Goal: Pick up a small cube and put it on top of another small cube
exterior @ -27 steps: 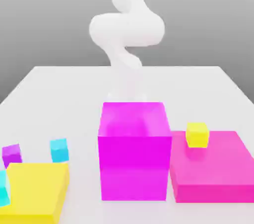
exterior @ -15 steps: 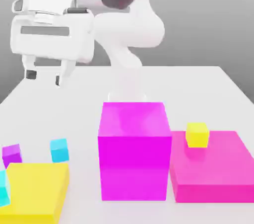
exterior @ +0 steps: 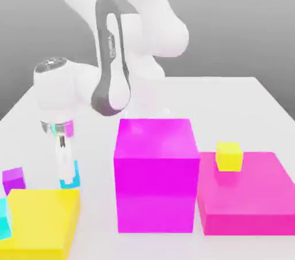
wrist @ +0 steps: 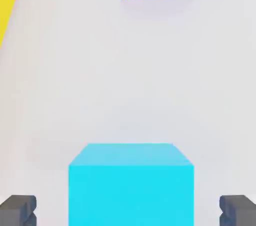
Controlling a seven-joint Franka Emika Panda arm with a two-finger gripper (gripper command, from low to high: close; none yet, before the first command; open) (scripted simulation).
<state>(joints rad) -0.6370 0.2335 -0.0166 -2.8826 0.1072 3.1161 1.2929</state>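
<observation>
A grey backdrop shades darker toward one pale tabletop [exterior: 201,109], which carries three large blocks and several small ones. One white robot arm [exterior: 150,17] stands at the back, bending over toward the exterior view's left, with its one gripper [wrist: 128,211] low over the table. The two jaws are apart and released, one on each side of the small cyan cube [wrist: 131,195] — a strip of pale surface separates each from it, so nothing is grasped

Of the three large blocks, the one big magenta block [exterior: 155,175] is the tallest and stands in the middle. One flat pink slab [exterior: 248,192] lies just beside it on the exterior view's right, and one flat yellow slab [exterior: 40,221] lies on the exterior view's left

Smaller still are one yellow cube [exterior: 229,157], resting on the pink slab, and one purple cube [exterior: 14,180], behind the yellow slab near the exterior view's left edge. The small cyan cube sits on the table between the purple cube and the magenta block, partly hidden by the gripper — and a second cyan block [exterior: 4,218] is cut off by that same edge, overlapping the yellow slab in the view
</observation>
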